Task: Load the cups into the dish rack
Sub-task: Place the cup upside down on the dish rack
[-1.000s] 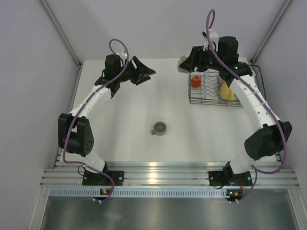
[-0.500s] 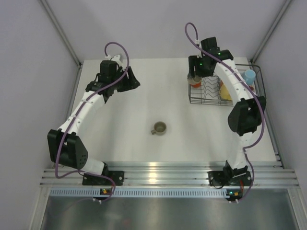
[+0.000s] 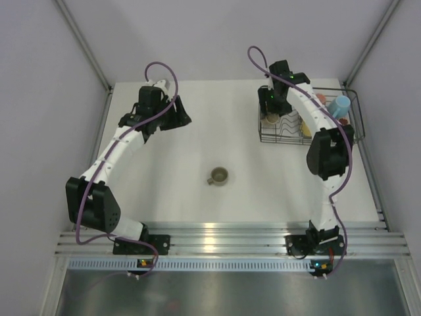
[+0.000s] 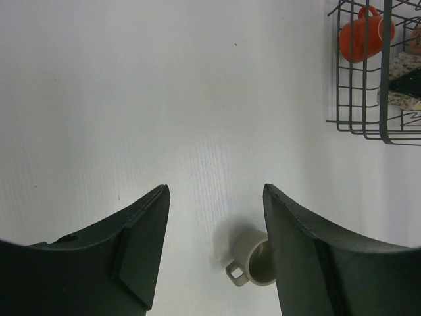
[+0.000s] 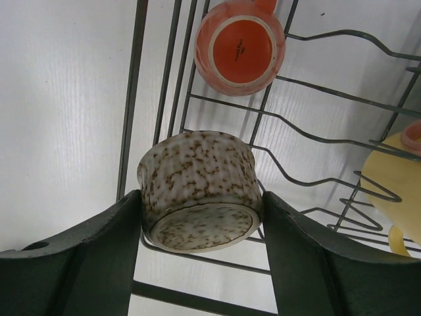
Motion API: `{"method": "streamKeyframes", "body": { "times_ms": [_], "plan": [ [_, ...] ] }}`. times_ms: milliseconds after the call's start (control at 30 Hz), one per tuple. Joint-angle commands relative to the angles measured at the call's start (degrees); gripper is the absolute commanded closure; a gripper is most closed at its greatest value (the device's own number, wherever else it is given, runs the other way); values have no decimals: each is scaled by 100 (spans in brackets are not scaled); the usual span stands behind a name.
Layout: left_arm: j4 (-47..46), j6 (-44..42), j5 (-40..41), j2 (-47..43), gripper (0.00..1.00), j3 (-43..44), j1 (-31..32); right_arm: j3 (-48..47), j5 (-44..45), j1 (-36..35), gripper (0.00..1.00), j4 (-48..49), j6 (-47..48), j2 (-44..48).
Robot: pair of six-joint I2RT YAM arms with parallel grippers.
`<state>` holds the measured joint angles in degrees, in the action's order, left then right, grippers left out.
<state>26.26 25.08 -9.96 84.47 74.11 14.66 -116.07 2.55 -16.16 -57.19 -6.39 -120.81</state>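
Speckled grey cup [image 5: 200, 191], clamped base-up in the right gripper [image 5: 200, 197], is inside the dish rack [image 5: 138, 79] at its left end (release comes next, I judge); the left gripper [image 4: 215, 191] gapes empty, the beige cup [image 4: 256, 263] not yet fetched.

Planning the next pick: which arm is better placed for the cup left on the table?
Left. The left gripper is open, empty, facing the table cup; the right gripper grips a speckled cup at the dish rack.

A plain white surface [image 3: 197, 138] filled the view, enclosed by pale grey walls [image 3: 39, 99]. Slim metal posts rose at the far left [image 3: 80, 43] and far right [image 3: 370, 43] corners. Silver rails [image 3: 223, 237] ran along the near edge, with a dull metal panel [image 3: 223, 293] nearer still.
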Motion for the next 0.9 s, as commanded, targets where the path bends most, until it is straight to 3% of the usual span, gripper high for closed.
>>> {"method": "streamKeyframes", "body": {
  "times_ms": [0, 867],
  "plan": [
    [-24, -82, 55, -229, 36, 25, -7, -337, 141, 34, 100, -90, 77, -135],
    [81, -91, 213, -308, 35, 69, -24, -1102, 765, 52, 100, -363, 226, -1243]
  ]
}}
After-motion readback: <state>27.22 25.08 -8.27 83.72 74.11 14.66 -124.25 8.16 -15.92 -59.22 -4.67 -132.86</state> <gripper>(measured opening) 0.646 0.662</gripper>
